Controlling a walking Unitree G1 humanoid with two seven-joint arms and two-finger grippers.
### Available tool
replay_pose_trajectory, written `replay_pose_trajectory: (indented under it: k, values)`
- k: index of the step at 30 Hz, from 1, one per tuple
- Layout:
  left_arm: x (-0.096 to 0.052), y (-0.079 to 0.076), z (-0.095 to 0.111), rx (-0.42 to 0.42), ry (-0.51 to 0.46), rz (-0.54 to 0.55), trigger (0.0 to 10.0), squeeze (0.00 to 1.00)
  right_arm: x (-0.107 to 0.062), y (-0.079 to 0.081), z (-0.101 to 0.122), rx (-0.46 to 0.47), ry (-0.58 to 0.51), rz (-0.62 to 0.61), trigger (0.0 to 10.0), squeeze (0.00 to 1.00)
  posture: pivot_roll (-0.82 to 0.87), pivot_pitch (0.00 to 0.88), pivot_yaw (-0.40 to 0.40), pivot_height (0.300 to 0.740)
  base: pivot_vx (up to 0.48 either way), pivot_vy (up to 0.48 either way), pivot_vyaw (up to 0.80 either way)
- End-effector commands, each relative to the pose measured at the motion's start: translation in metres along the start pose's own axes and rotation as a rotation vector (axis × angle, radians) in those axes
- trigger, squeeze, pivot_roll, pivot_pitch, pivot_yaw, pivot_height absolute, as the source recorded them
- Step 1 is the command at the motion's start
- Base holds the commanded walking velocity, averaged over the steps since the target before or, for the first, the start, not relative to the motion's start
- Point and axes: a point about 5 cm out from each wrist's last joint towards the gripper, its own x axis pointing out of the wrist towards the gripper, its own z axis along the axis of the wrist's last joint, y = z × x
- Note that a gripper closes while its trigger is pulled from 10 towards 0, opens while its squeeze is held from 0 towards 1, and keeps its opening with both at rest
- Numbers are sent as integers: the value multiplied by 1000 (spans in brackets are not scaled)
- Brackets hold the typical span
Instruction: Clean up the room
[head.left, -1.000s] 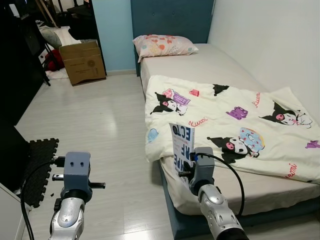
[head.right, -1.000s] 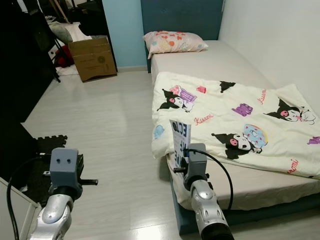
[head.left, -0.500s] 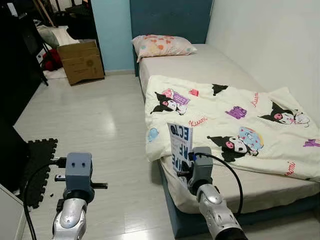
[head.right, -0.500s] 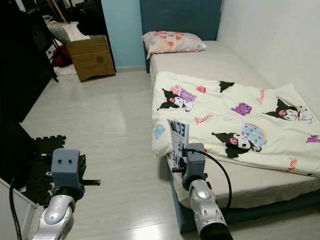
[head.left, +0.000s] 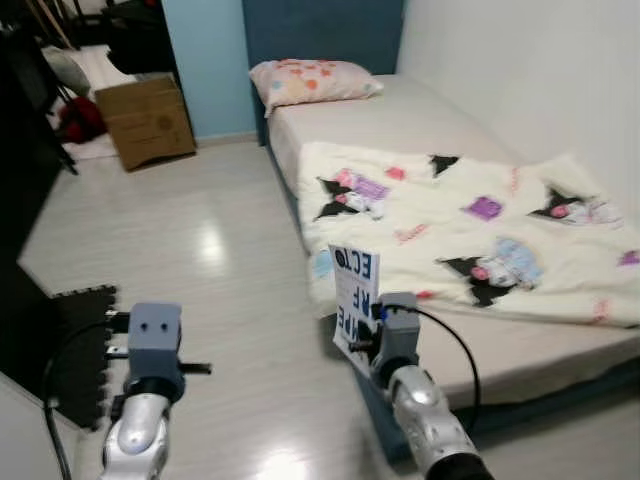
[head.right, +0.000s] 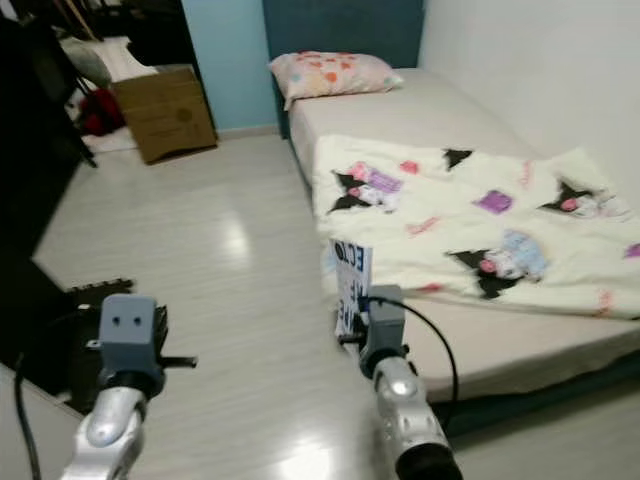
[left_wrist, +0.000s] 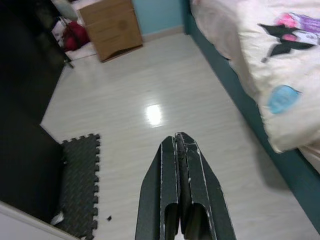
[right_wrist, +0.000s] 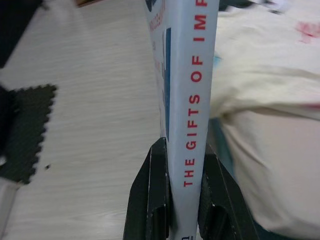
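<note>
Fingers (right_wrist: 152, 195) of the right gripper (right_wrist: 182, 200) clamp the lower end of a white book (head.left: 355, 291), one on each cover, with the spine facing the wrist camera. The book stands upright, its long axis running straight out from the grip, held in the air above the floor (head.left: 220, 260) just beside the near corner of the bed (head.left: 420, 115) with its cartoon-print blanket (head.left: 470, 230). The left gripper (left_wrist: 180, 190) has its fingers pressed together on nothing, hovering over bare floor near a black foam mat (left_wrist: 80, 185). Since the book is already in the right arm, the next move likely turns on finding where to put it; a cardboard box (head.left: 145, 120) sits well apart, ahead on the left.
</note>
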Motion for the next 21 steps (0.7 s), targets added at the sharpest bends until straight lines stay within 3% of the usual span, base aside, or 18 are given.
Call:
replay_pose_trajectory:
  k: [1, 5, 9, 11, 15, 21]
  values:
    - [-4, -1, -4, -5, 22, -9, 10000, 0, 0, -4, 4, 2, -32, -10, 10000, 0, 18, 102, -6, 740, 0, -480, 0]
    - [-4, -2, -3, 4, 18, -19, 10000, 0, 1, -4, 4, 5, -33, -12, 10000, 0, 18, 100, -5, 740, 0, -480, 0]
    - [-2, -6, -5, -14, 25, -27, 10000, 0, 1, -3, 4, 5, -32, -13, 10000, 0, 21, 99, -4, 740, 0, 0, 0]
    - [-2, -7, -6, 15, 36, -17, 10000, 0, 1, -3, 4, 5, -33, -14, 10000, 0, 22, 98, -5, 740, 0, 0, 0]
    - [-1, -2, -8, 63, 47, 14, 10000, 0, 2, -3, 5, 4, -36, -14, 10000, 0, 23, 94, -6, 740, 0, 0, 0]
    - [-1, 4, -10, 41, 54, 43, 10000, 0, 3, -2, 6, 3, -40, -11, 10000, 0, 21, 88, -7, 740, 0, 0, 0]
